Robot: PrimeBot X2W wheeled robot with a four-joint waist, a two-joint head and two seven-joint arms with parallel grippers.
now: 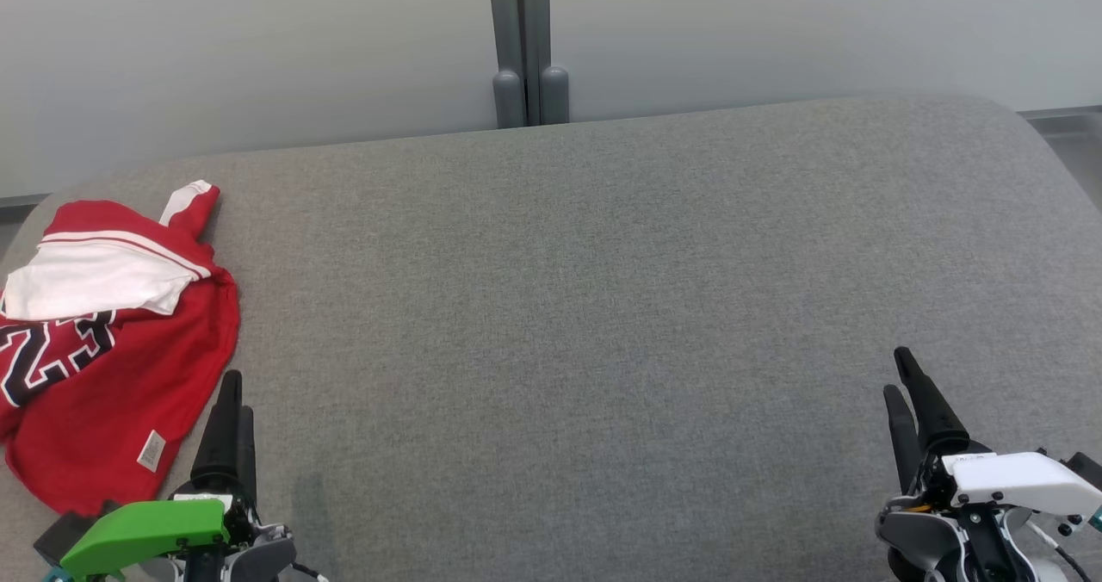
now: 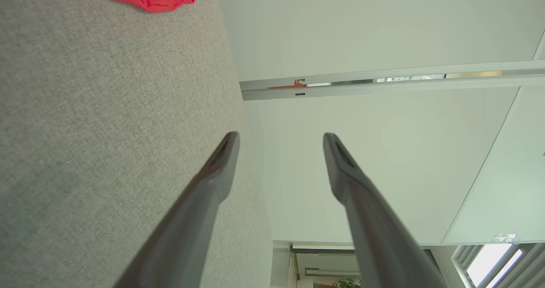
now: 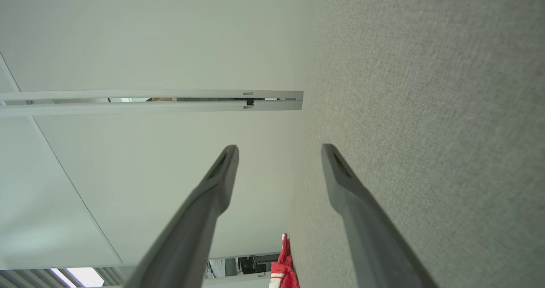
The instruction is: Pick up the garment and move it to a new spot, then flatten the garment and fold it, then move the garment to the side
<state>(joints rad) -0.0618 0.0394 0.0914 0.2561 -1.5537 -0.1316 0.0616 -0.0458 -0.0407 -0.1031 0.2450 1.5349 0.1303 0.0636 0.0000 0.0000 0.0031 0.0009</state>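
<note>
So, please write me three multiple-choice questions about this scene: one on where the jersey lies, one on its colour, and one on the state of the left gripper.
1. Where on the grey surface does the jersey lie?
A. at the robot's left end
B. in the middle
C. at the robot's right end

2. What is the jersey's main colour?
A. blue
B. red
C. yellow

3. In what state is the left gripper?
A. shut on the jersey
B. shut, empty
C. open, empty

Answers:
1 A: the head view shows it at the surface's left end.
2 B: most of its cloth is red.
3 C: in the left wrist view its jaws stand apart with nothing between them.
</note>
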